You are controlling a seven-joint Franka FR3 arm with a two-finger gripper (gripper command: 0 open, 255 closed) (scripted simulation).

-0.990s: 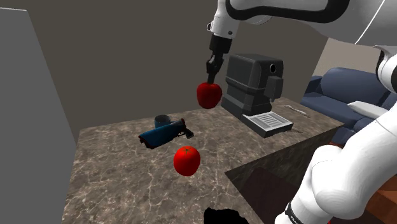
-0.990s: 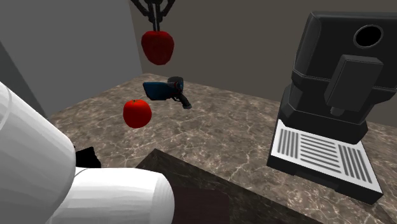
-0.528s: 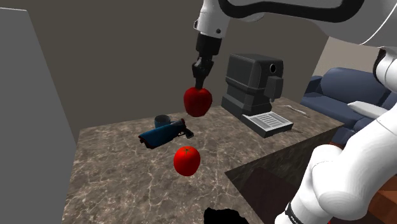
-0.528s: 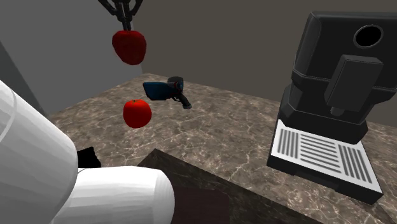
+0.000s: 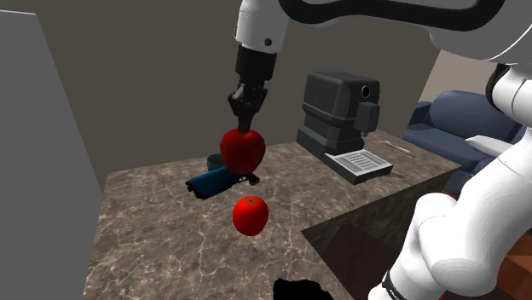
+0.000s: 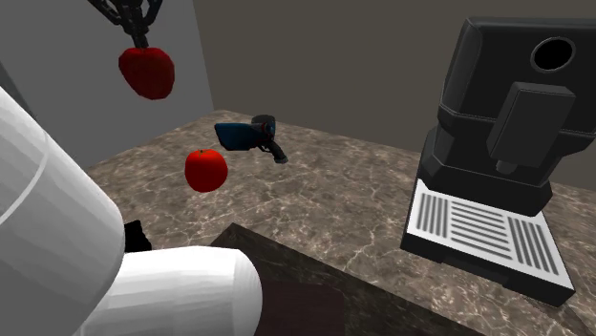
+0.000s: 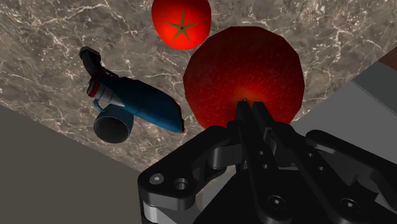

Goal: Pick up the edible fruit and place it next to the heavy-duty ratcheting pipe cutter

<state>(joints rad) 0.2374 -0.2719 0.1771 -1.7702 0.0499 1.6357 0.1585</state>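
High above the marbled surface (image 5: pixel 162 247), our jaws are closed tight on the top of the apple (image 5: pixel 242 150), which hangs under them, dark red, fat and dotty. Below it and a little to one side lies the blue pipe cutter (image 5: pixel 213 181). We think we must go down beside it.

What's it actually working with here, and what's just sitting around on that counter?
Part of the job:
- dark red fruit, held up in the claw
- blue pipe cutter, lying on the counter; the fruit goes beside it

Just lying about:
- bright red tomato
- dark coffee machine
- blue sofa
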